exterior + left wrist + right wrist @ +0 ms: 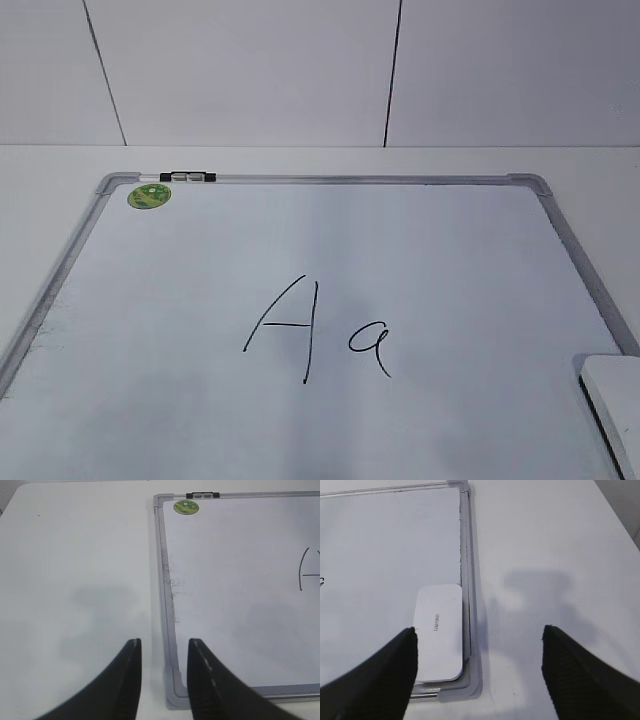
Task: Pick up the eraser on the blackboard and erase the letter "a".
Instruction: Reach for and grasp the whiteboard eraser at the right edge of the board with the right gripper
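Note:
The blackboard (420, 260) is a white board in a grey frame, flat on the table. A large "A" (285, 328) and the small letter "a" (369, 346) are written near its middle. The eraser (439, 630), white with grey lettering, lies in the board's near right corner; it also shows at the exterior view's right edge (615, 395). My right gripper (479, 635) is open wide, hovering above that corner, its left finger beside the eraser. My left gripper (164, 647) is open and empty above the board's near left corner (172, 690). Neither gripper shows in the exterior view.
A round green sticker (148, 195) sits at the board's far left corner, next to a black and silver clip (187, 177) on the frame. White table (75, 580) surrounds the board. A grey panelled wall (250, 70) stands behind.

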Robot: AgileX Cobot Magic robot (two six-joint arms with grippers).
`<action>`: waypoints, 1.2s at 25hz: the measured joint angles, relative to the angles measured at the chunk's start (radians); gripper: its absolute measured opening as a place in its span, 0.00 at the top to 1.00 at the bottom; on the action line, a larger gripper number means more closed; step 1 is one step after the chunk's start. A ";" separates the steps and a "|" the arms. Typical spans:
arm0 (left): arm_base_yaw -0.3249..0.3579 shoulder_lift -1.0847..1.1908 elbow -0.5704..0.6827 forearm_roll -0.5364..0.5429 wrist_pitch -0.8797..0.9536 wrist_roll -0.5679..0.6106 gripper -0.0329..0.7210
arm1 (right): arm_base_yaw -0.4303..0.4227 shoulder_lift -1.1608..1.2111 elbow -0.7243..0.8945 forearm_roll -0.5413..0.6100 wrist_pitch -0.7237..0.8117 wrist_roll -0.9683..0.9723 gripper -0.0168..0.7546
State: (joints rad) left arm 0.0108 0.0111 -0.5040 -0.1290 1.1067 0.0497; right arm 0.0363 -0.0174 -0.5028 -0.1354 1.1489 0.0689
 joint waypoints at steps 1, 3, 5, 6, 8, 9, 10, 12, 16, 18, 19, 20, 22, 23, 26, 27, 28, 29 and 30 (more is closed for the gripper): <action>0.000 0.000 0.000 0.000 0.000 0.000 0.65 | 0.000 0.000 0.000 0.000 0.000 0.000 0.21; 0.000 0.000 0.000 0.000 0.000 0.000 0.65 | 0.000 0.000 0.000 0.000 0.000 0.000 0.21; 0.000 0.000 0.000 0.000 0.000 0.000 0.65 | 0.000 0.000 0.000 0.000 0.000 0.000 0.21; 0.000 0.000 0.000 0.000 0.000 0.000 0.65 | 0.000 0.000 0.000 0.000 0.000 0.000 0.21; 0.000 0.000 0.000 0.000 0.000 0.000 0.65 | 0.000 0.000 0.000 0.000 0.000 0.000 0.21; 0.000 0.000 0.000 0.000 0.000 0.000 0.65 | 0.000 0.000 0.000 0.000 0.000 0.000 0.21; 0.000 0.000 0.000 0.000 0.000 0.000 0.65 | 0.000 0.000 0.000 0.000 0.000 0.000 0.21; 0.000 0.000 0.000 0.000 0.000 0.000 0.65 | 0.000 0.000 0.000 0.000 0.000 0.000 0.21; 0.000 0.000 0.000 0.000 0.000 0.000 0.65 | 0.000 0.000 0.000 0.000 0.000 0.000 0.21; 0.000 0.000 0.000 0.000 0.000 0.000 0.64 | 0.000 0.000 0.000 0.000 0.000 0.000 0.21; 0.000 0.000 0.000 0.000 0.000 0.000 0.64 | 0.000 0.000 0.000 0.000 0.000 0.000 0.21; 0.000 0.000 0.000 0.000 0.000 0.002 0.62 | 0.000 0.000 0.000 0.000 0.000 0.000 0.21; 0.000 0.000 0.000 0.000 0.000 0.002 0.63 | 0.000 0.000 0.000 0.000 0.000 0.000 0.21; 0.000 0.000 0.000 0.000 0.000 0.002 0.63 | 0.000 0.000 0.000 0.000 0.000 0.000 0.21; 0.000 0.000 0.000 0.000 0.000 0.002 0.64 | 0.000 0.000 0.000 0.000 0.000 0.000 0.21; 0.000 0.000 0.000 0.000 0.000 0.002 0.64 | 0.000 0.000 0.000 0.000 0.000 0.000 0.21; 0.000 0.000 0.000 0.000 0.000 0.002 0.64 | 0.000 0.000 0.000 0.000 0.000 0.000 0.21; 0.000 0.000 0.000 0.000 0.000 0.002 0.64 | 0.000 0.000 0.000 0.000 0.000 0.000 0.21; 0.000 0.000 0.000 0.000 0.000 0.002 0.64 | 0.000 0.000 0.000 0.000 0.000 0.000 0.21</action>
State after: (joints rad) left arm 0.0108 0.0111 -0.5040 -0.1290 1.1067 0.0519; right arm 0.0363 -0.0174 -0.5028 -0.1354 1.1489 0.0689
